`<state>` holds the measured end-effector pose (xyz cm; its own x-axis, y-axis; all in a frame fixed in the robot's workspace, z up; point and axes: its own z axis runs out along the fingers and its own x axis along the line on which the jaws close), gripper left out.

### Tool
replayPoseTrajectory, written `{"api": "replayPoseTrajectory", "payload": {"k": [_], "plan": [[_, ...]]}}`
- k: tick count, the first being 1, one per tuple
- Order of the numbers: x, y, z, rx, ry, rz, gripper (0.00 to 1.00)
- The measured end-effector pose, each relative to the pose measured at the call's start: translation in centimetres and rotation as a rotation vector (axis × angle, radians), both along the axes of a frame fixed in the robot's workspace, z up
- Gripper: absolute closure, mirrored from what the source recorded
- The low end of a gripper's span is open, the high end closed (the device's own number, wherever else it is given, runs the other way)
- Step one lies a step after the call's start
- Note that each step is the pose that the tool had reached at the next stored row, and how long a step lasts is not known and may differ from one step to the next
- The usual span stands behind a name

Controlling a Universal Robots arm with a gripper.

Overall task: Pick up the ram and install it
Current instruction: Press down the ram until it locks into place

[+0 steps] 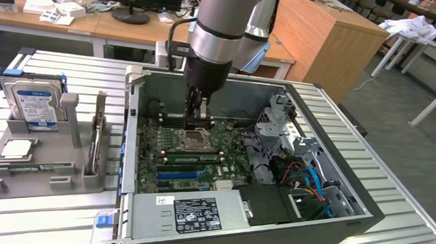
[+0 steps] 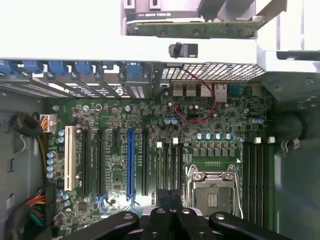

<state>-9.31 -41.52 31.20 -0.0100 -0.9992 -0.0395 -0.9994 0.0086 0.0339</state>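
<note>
**A:** What was the biggest thing on the slatted metal table (image 1: 392,179)?

**B:** The open grey steel computer case (image 1: 346,216), lying on its side with the green motherboard (image 1: 169,144) facing up. The silver and black robot arm (image 1: 222,28) reached down into it from the far side.

**A:** And outside the case?

**B:** On the exterior view's left, just beside the case, sat a grey plastic fixture tray (image 1: 68,179). At its far end the silver, blue-labelled hard drive (image 1: 33,105) stood upright. The square silver processor chip (image 1: 18,148) lay flat nearer to the camera.

**A:** Where was the black claw?

**B:** The gripper (image 1: 201,114) was low inside the case, above the motherboard and just beyond the empty square processor socket (image 1: 195,137). In the wrist view the gripper (image 2: 170,200) showed its fingers (image 2: 163,200) clenched together with nothing between them, over the dark memory slots (image 2: 169,165).

**A:** And the ram?

**B:** The long thin green ram stick (image 1: 97,136) seemed to stand on edge in the tray's holder, in front of the processor chip, well apart from the claw. The wrist view caught a graphics card past the case's rim
</note>
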Motion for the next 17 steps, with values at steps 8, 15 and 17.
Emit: {"api": "replayPoseTrajectory", "payload": {"k": [8, 15, 17], "plan": [[0.0, 0.0, 1.78, 0.0, 0.0001, 0.0, 0.89], [0.0, 0.0, 2.67, 0.0002, -0.0001, 0.0, 0.89], [0.0, 0.0, 2.67, 0.0001, 0.0, 0.0, 0.89]]}}
